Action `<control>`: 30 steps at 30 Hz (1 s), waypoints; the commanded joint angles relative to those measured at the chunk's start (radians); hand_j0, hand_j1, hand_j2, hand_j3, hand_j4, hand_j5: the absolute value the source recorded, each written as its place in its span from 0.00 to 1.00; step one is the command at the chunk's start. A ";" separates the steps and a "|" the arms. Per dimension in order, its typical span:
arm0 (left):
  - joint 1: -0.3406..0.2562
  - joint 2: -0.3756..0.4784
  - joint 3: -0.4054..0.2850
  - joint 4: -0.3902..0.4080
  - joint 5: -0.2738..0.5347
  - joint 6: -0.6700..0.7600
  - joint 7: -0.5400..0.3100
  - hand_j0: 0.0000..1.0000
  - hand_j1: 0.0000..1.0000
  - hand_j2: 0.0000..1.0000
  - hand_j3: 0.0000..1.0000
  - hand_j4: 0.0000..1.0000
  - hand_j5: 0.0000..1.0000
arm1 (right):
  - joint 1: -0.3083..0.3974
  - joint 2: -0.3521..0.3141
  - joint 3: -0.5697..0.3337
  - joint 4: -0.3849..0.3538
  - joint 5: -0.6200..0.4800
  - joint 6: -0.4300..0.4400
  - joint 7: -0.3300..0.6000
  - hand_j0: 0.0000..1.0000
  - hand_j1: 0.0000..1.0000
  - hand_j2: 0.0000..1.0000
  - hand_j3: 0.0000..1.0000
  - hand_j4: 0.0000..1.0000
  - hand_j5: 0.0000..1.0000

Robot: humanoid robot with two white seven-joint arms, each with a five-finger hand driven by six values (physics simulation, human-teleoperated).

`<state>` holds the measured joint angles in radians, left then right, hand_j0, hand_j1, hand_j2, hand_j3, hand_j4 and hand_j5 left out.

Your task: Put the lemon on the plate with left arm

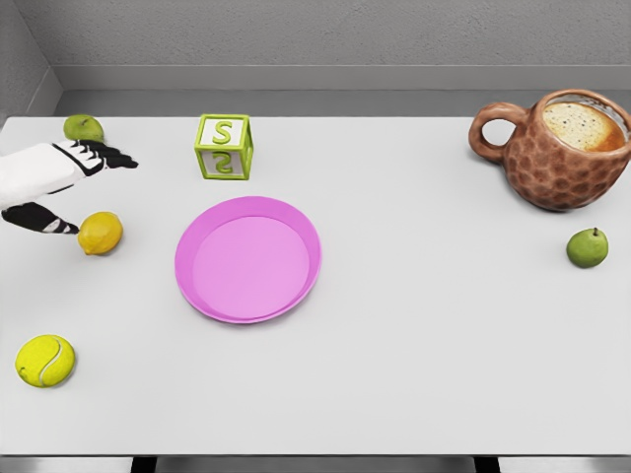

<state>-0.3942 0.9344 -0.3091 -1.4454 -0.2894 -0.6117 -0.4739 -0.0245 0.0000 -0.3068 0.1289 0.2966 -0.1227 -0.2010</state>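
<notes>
Left hand [61, 187] hovers with fingers spread, thumb just beside the lemon [100, 234]; the pink plate [247, 259] lies to its right.

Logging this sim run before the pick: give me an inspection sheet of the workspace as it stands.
Surface: white table, flat.
Job's things: lemon on the table left of the pink plate, apart from it; plate holds nothing.
Clutter: tennis ball, letter block, green apple, green pear, brown mug.
Grippers: left hand open beside the lemon; right not in view.
Cables: nothing seen.
Surroundings: grey wall.
</notes>
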 commanded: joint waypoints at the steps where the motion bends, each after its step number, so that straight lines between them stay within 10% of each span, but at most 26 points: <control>1: -0.002 -0.065 -0.071 0.077 -0.063 0.001 -0.019 1.00 1.00 1.00 1.00 1.00 1.00 | 0.000 0.000 0.000 0.000 -0.001 0.000 0.000 1.00 1.00 1.00 1.00 1.00 1.00; 30: -0.124 -0.101 -0.228 0.206 -0.221 0.001 -0.020 1.00 1.00 1.00 1.00 1.00 1.00 | 0.000 0.000 0.000 0.000 -0.001 0.000 0.000 1.00 1.00 1.00 1.00 1.00 1.00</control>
<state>-0.5185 0.8353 -0.5311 -1.2400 -0.5156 -0.6125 -0.4926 -0.0245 0.0000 -0.3067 0.1289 0.2966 -0.1227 -0.2010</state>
